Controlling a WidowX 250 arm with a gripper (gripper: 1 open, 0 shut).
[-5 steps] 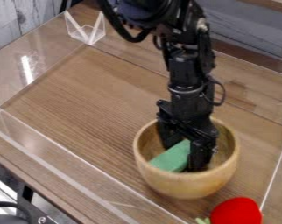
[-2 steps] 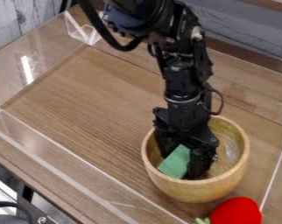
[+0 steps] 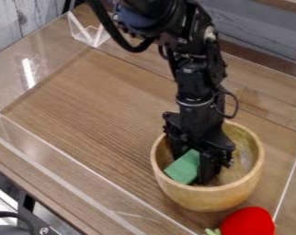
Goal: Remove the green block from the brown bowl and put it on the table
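Looking at the lower right of the frame, I see my claw [image 3: 195,167] pinching the block [image 3: 184,167] inside the bowl [image 3: 239,188] on the surface [image 3: 89,101].

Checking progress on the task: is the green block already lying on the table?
No, the green block is inside the brown bowl, between the fingers of the gripper, not on the table.

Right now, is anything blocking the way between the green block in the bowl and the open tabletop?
Only the brown bowl's own rim. The gripper is shut on the green block inside the bowl, so the block must clear that rim. The table to the left looks bare; a red object sits front-right.
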